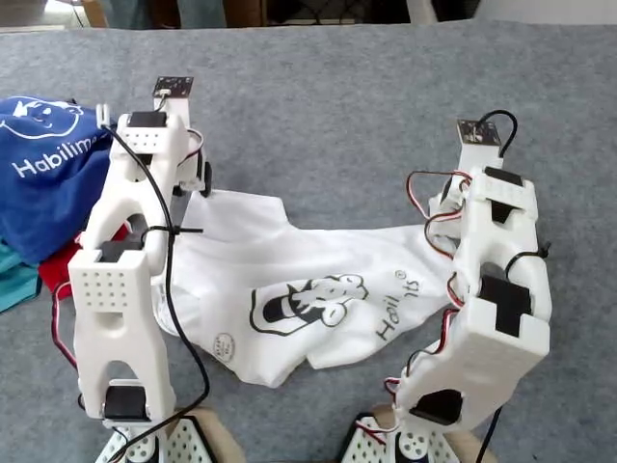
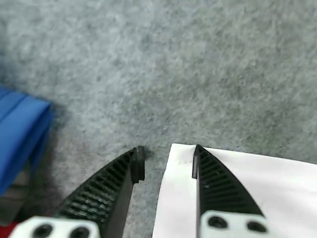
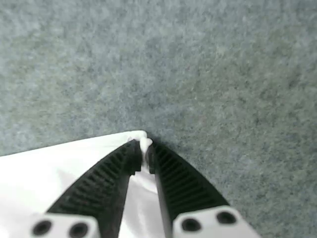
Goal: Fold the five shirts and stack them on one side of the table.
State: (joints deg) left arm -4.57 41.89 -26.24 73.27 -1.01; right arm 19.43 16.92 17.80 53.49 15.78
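A white shirt (image 1: 289, 280) with a black print lies crumpled on the grey table (image 1: 337, 106), between the two arms. My left gripper (image 2: 166, 161) is open at the shirt's far left corner. One finger rests over the white shirt (image 2: 257, 188) and the other over bare grey cloth. My right gripper (image 3: 143, 148) is shut on the far right corner of the white shirt (image 3: 59, 168), with a bit of fabric pinched between its tips.
A folded blue shirt (image 1: 43, 164) lies at the table's left edge on top of a red shirt (image 1: 58, 270) and a teal one (image 1: 14, 280). The blue shirt (image 2: 20, 134) sits close beside my left gripper. Bare grey cloth stretches beyond the white shirt.
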